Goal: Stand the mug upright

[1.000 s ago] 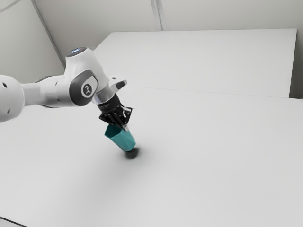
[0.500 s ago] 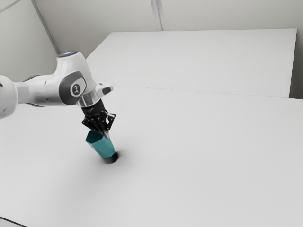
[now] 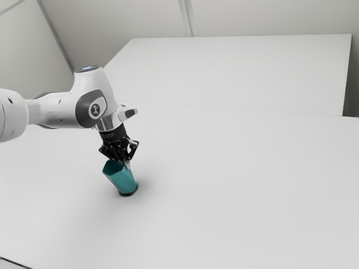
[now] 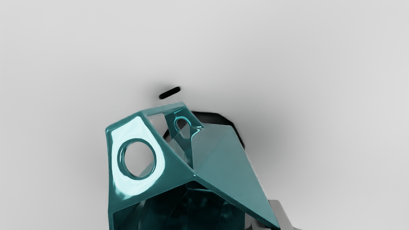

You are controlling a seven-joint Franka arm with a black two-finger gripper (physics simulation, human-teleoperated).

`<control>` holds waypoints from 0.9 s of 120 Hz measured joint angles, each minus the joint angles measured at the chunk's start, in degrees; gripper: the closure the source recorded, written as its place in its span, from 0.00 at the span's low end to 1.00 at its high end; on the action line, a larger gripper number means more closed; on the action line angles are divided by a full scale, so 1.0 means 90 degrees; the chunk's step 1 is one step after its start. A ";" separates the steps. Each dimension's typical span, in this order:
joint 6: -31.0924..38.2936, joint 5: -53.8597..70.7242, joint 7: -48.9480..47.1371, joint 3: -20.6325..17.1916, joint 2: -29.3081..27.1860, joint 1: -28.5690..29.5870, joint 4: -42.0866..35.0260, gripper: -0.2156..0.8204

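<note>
The gripper (image 3: 127,163) points down at the teal mug (image 3: 122,179) in the exterior view, its fingers at the rim. The mug leans, its open top toward the exterior view's left and its base low over the white table, with a dark shadow right at the base; whether it touches cannot be told. In the wrist view the angular mug (image 4: 223,150) shows its handle part with a round hole. The gripper (image 4: 267,220) pinches the mug's wall there, one fingertip inside and one outside.
The white tabletop (image 3: 235,185) stretches around the mug. A raised white surface (image 3: 241,73) stands at the back, before pale walls. A small dark elongated shadow (image 4: 169,93) lies on the table beside the mug in the wrist view.
My hand has carried the mug toward the exterior view's left and lower. The mug leans less than before, and its shadow has closed up to its base.
</note>
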 joint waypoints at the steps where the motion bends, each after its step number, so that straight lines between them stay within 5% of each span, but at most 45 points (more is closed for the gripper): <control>1: -0.0002 0.0000 0.0000 0.0003 0.0000 -0.0003 0.0000 0.97; 37: -0.0084 0.0001 -0.0009 0.0015 0.0112 -0.0009 0.0029 0.96; 108: -0.0537 -0.0058 0.0010 0.0000 0.0055 0.0051 0.0309 0.68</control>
